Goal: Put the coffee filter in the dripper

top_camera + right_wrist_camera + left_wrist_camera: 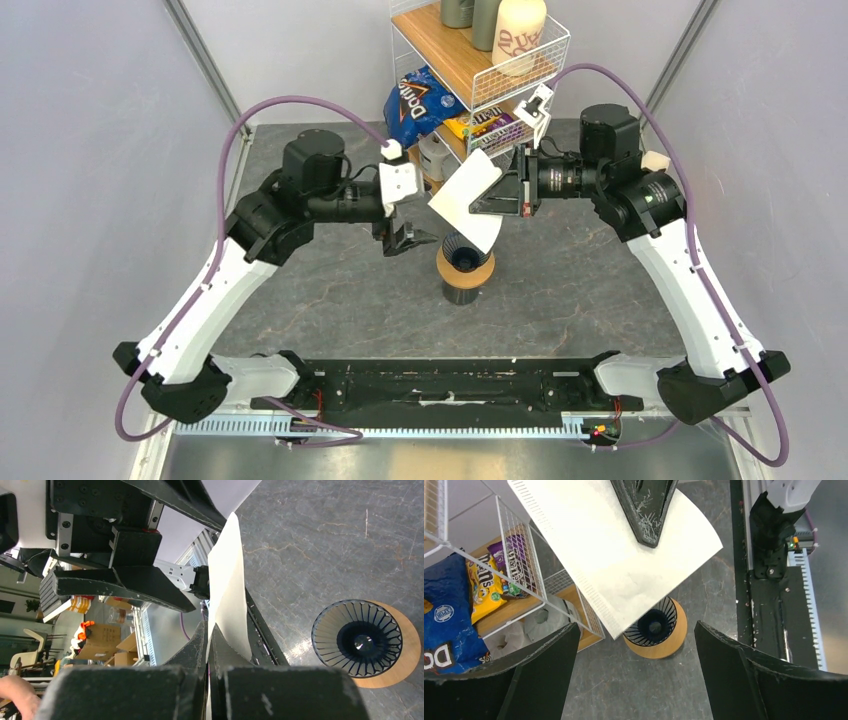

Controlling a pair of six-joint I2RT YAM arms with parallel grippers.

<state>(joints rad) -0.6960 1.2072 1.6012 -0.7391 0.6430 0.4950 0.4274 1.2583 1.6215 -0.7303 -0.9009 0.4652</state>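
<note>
Right gripper, top view: fingers are pressing together on the coffee filter, which is hanging as a flat, unopened fan over the middle of the worktop. The filter is tilting, its long axis running from the far edge down toward the near edge. Its lowest corner is overlapping the far rim of the dripper. The dripper is sitting mouth-up in a wooden ring on a dark cup. Left gripper is hovering just left of the dripper. The right arm, already gripping the paper, is judged the one placed to deliver it.

Left wrist view: own fingers are standing wide apart and carrying nothing. Between them the filter's corner is covering part of the dripper's mouth. A wire shelf holding an M&M's bag is standing toward the far edge.

Right wrist view: the filter is showing edge-on as a thin closed sheet. The dripper's bowl is lying to one side, empty and apart from the paper. Judgement: the filter is needing to be opened and lowered point-first.
</note>
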